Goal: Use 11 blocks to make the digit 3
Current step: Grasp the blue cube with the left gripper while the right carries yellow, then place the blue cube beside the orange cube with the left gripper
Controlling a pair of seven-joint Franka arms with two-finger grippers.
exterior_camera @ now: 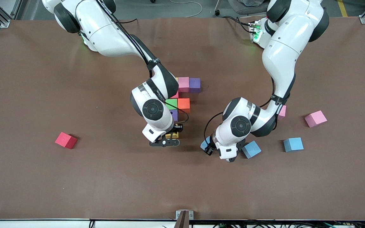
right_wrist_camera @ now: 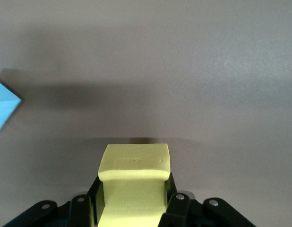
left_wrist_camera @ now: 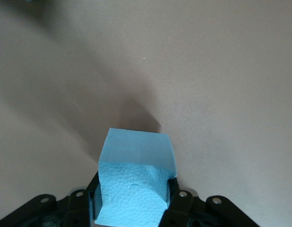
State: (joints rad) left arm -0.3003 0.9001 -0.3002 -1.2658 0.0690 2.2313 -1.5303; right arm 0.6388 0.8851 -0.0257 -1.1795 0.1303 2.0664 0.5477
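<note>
A partial figure lies mid-table: pink cube [exterior_camera: 183,84], purple cube [exterior_camera: 195,85], green cube [exterior_camera: 171,104], orange cube [exterior_camera: 183,104] and a second purple cube [exterior_camera: 175,115], partly hidden by the right arm. My right gripper [exterior_camera: 171,136] [right_wrist_camera: 134,201] is shut on a yellow cube [exterior_camera: 172,135] [right_wrist_camera: 135,163], low over the table just nearer the camera than that purple cube. My left gripper [exterior_camera: 208,146] [left_wrist_camera: 134,201] is shut on a light blue cube [exterior_camera: 205,144] [left_wrist_camera: 136,161], low toward the left arm's end of the figure.
Loose cubes lie on the brown table [exterior_camera: 106,177]: red [exterior_camera: 66,140] toward the right arm's end; two light blue [exterior_camera: 251,149] [exterior_camera: 293,144] and pink [exterior_camera: 315,118] toward the left arm's end. Another pink cube [exterior_camera: 282,111] peeks from under the left arm.
</note>
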